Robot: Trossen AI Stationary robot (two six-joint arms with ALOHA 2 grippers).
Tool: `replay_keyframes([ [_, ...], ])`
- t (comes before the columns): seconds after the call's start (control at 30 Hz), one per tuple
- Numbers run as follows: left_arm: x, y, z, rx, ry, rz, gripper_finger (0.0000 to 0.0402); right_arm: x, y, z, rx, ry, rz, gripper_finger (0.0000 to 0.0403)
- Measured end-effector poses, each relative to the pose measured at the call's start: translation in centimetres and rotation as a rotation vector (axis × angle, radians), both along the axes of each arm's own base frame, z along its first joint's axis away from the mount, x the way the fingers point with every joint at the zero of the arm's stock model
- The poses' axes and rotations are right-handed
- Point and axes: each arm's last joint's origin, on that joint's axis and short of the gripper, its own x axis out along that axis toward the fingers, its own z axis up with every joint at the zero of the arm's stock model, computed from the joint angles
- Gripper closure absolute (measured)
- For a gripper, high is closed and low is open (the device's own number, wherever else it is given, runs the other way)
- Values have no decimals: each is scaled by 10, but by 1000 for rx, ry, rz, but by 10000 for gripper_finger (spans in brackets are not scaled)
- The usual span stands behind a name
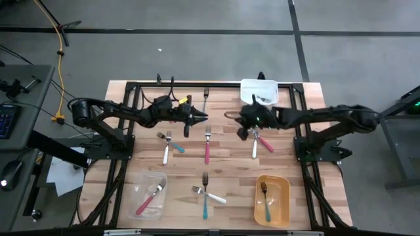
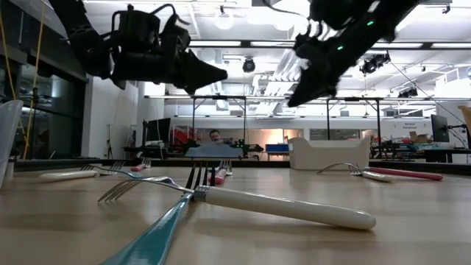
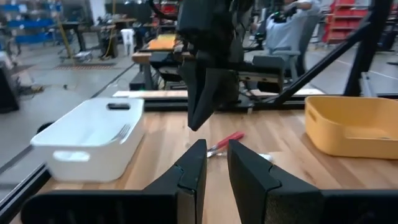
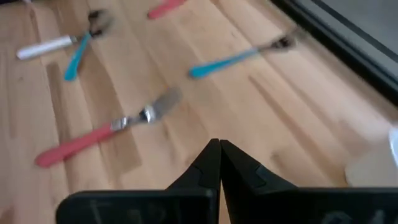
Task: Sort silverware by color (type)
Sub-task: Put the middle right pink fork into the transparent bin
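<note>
Forks with silver heads lie flat on the wooden table point(image 1: 289, 164). A red one point(image 1: 207, 149) is at the middle, a white one point(image 1: 166, 152) and a teal one point(image 1: 176, 147) are left of it, and a white one point(image 1: 254, 147) and a red one point(image 1: 265, 141) are right of it. A teal and a white fork point(image 1: 207, 196) lie crossed near the front. My left gripper point(image 1: 190, 126) hangs above the table's middle left, its fingers point(image 3: 194, 163) a little apart and empty. My right gripper point(image 1: 243, 133) is shut and empty point(image 4: 219, 147), above the table beside the right pair.
A clear container point(image 1: 148, 195) at the front left holds a red fork. A yellow container point(image 1: 272, 200) at the front right holds one fork. A white container point(image 1: 259, 91) at the back holds one fork. Another fork point(image 1: 205, 98) lies near the far edge. A person sits beyond the table point(image 3: 289, 31).
</note>
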Motion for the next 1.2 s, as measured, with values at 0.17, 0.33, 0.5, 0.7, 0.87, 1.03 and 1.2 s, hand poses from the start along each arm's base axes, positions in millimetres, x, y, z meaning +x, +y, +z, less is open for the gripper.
replay_keyframes([
  [0.17, 5, -9, -2, 12, -11, -34, 346, -14, 27, 2, 41, 65, -58, 401],
  [0.33, 8, -13, -9, 9, -45, -49, 346, -22, 40, -2, 109, 114, -103, 394],
  [0.5, 7, -14, -24, -41, -96, -50, 346, -25, 43, -8, 118, 167, -149, 351],
  [0.7, 7, -14, -41, -84, -140, -53, 346, -26, 44, -11, 141, 188, -165, 272],
  [0.87, 7, -13, -46, -100, -125, -52, 346, -38, 43, -18, 166, 312, -219, 231],
  [1.03, 7, -13, -46, -100, -125, -53, 346, -53, 34, -28, 245, 452, -308, 219],
  [1.2, 7, -13, -46, -105, -125, -53, 346, -65, 24, -52, 342, 503, -282, 219],
])
